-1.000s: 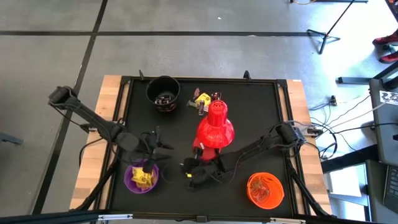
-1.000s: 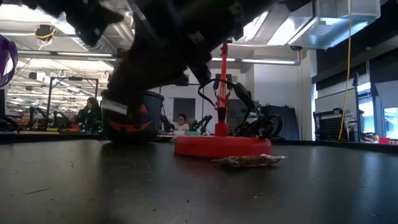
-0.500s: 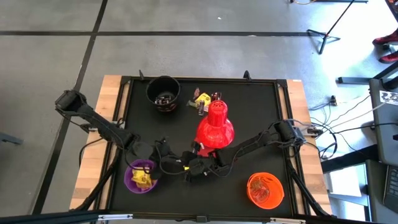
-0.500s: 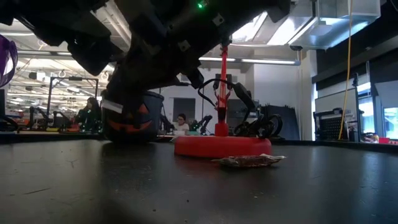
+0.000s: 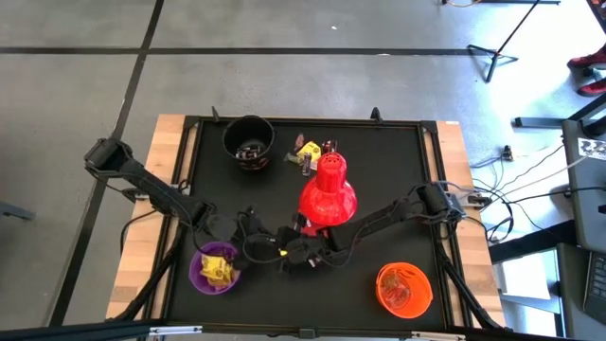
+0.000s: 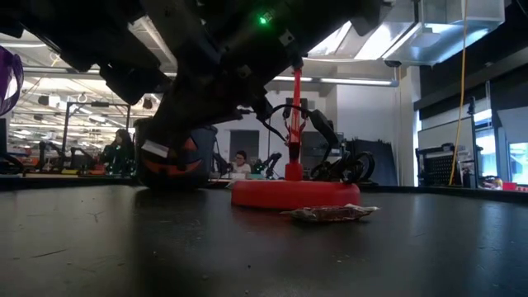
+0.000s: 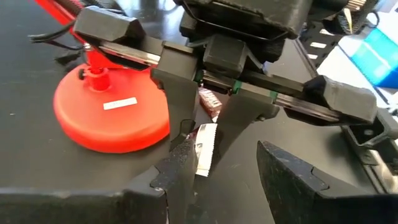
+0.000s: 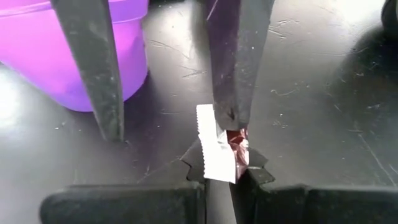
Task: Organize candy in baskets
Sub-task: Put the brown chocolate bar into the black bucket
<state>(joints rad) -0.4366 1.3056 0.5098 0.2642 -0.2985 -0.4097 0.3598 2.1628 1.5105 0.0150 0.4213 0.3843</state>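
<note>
Table (image 5: 398, 189) with red lamp (image 5: 327, 194) (round base), purple bucket (image 5: 214, 268) beside both arms. Left gripper (image 7: 217, 168) spread open around silvery candy (image 8: 217, 152); right gripper (image 8: 219, 171) pinched shut on same candy, above tabletop.

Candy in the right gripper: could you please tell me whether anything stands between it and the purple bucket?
Only the left gripper does. It hangs open between the candy, pinched in the right gripper, and the purple bucket, with one finger at the wrapper. Nothing else shows between them.
</note>
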